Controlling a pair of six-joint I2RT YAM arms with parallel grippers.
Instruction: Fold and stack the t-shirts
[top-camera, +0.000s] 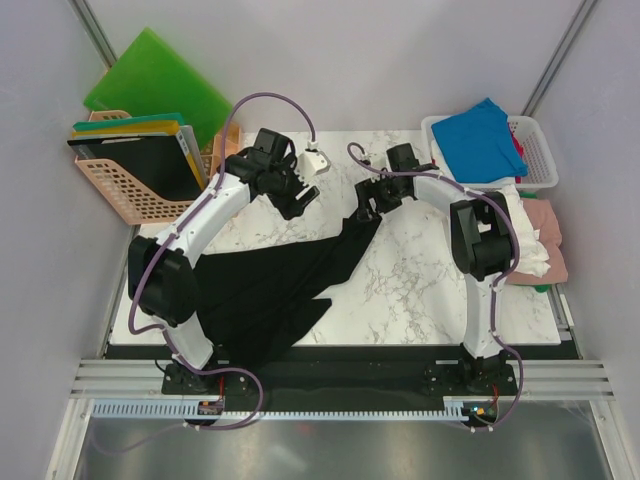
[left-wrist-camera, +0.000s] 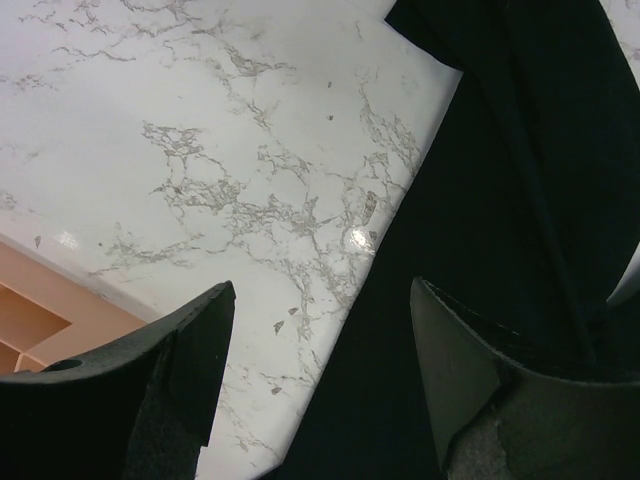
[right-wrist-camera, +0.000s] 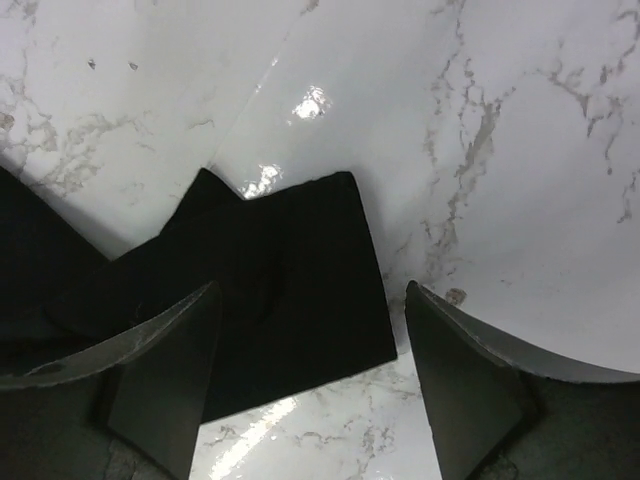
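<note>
Nearest us, the black t-shirt (top-camera: 265, 290) lay rumpled on the marble table (top-camera: 430, 290), reaching its near left edge and narrowing toward the middle. Beyond, our left gripper (left-wrist-camera: 320, 300) hovered with jaws apart across the cloth's edge. Our right gripper (right-wrist-camera: 310, 300) hovered, jaws wide, over a squared black corner. Farthest right, a blue t-shirt (top-camera: 480, 135) sat in the white basket (top-camera: 541, 152).

the marble-patterned table (top-camera: 420, 290) is smooth and glossy, throwing back the lights, while the black t-shirt (top-camera: 270, 285) is soft, matt cloth. the green board (top-camera: 150, 80) looks like stiff, smooth plastic, and the peach basket (top-camera: 120, 195) and white basket (top-camera: 540, 150) are plastic lattice.
</note>
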